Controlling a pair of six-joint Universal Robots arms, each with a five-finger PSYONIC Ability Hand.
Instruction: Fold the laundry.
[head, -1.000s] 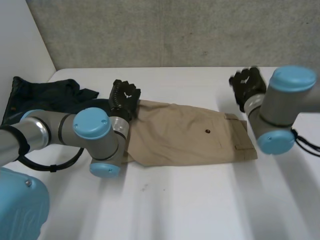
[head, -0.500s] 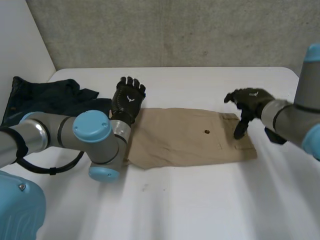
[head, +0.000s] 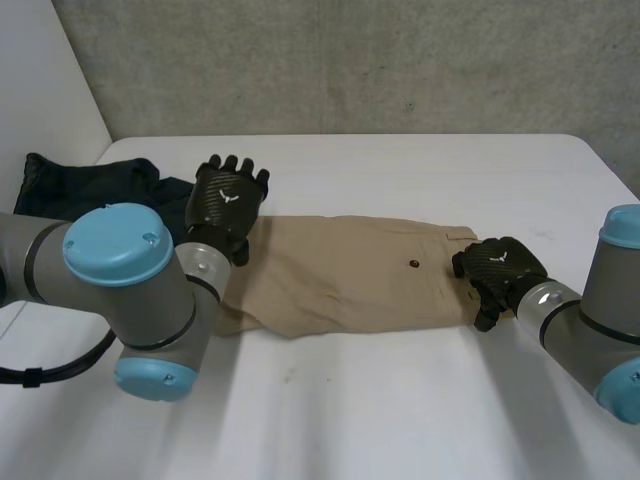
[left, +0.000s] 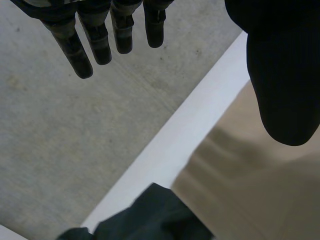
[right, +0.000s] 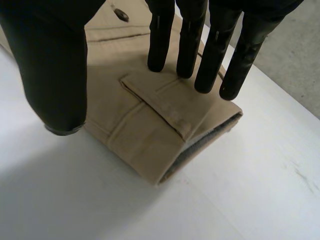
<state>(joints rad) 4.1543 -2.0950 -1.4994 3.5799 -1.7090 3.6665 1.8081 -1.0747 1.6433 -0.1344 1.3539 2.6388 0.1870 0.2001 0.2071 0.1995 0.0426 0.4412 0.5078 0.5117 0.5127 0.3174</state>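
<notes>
The right hand (head: 500, 272) is over the pocket end of the tan shorts (head: 350, 275), fingers straight, thumb apart, holding nothing. The shorts lie flat across the bench (head: 400, 400). The left hand (head: 228, 200), spread and empty, is above their other end, near dark clothes (head: 90, 190).

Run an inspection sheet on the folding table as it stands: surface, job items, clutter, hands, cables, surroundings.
Surface: white table, bare in front of the clothes.
Job's things: tan garment lying flat and folded lengthwise, pocket flap facing up at its right end.
Clutter: dark blue garment bunched at the table's far left, beside the tan one.
Hands: left hand open at the tan garment's left end; right hand open, fingers straight over the pocket flap, contact unclear.
Cables: nothing seen on the clothes.
Surroundings: grey wall behind the table.
</notes>
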